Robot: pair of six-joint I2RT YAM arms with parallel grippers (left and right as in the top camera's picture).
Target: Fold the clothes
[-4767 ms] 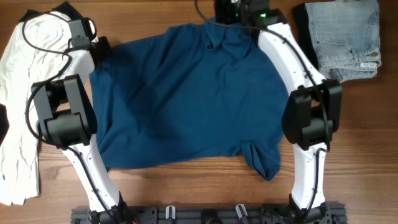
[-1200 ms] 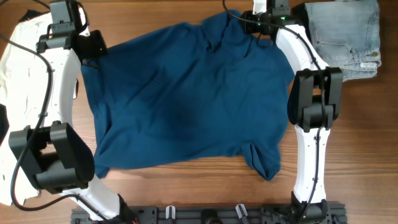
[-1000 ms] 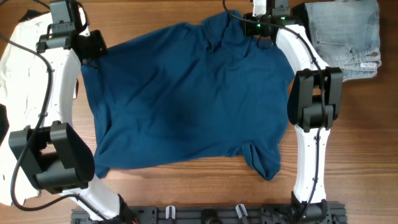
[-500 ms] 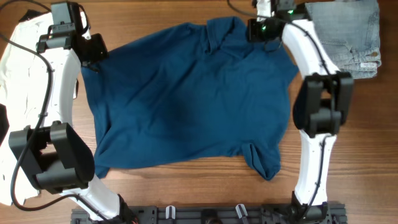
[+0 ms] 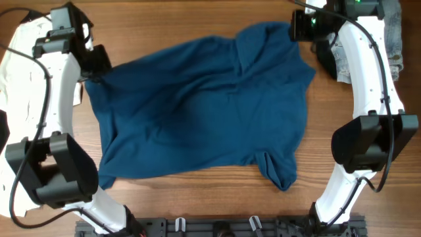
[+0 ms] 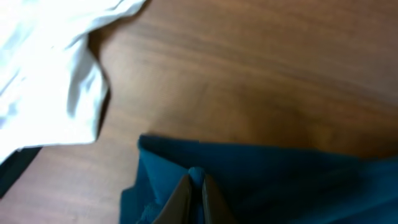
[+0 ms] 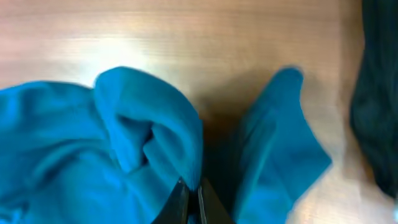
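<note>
A blue polo shirt [image 5: 204, 112] lies spread across the middle of the wooden table. My left gripper [image 5: 92, 72] is shut on its upper left corner; in the left wrist view the fingers [image 6: 181, 198] pinch a fold of blue shirt [image 6: 280, 186]. At the top right, my right gripper [image 5: 299, 29] is shut on the shirt's collar end. In the right wrist view the fingertips [image 7: 180, 200] clamp the blue fabric [image 7: 143, 137], which hangs lifted above the table.
A white garment [image 5: 26, 79] lies along the left table edge, also seen in the left wrist view as white cloth [image 6: 43, 81]. Folded jeans [image 5: 395, 39] and a dark garment [image 5: 327, 59] sit at the top right corner. A dark cloth [image 7: 379, 93] shows beside the right gripper.
My right gripper closed on the collar end and pulled it to the right and up, stretching the shirt's top edge. The left arm rose and moved sideways while keeping its grip.
</note>
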